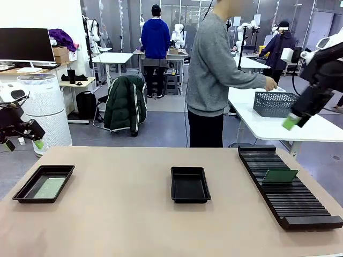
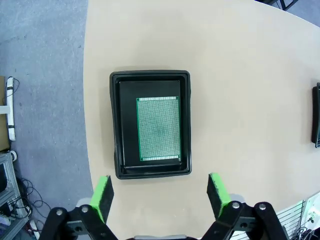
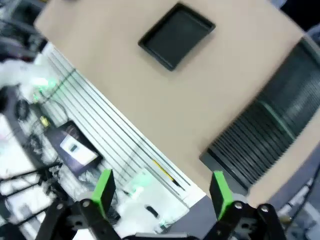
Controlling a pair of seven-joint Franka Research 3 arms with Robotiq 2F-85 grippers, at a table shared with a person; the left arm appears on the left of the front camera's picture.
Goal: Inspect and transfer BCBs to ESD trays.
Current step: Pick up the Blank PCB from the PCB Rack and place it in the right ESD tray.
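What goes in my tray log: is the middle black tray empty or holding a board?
Empty: the middle tray shows bare black floor; the left tray holds a green board.

No text, label, brand, number or sign could be read in any view. A dark box (image 3: pixel 75 146) below the bench edge, in the right wrist view, carried a pale label, but it was too blurred to make out any letters.
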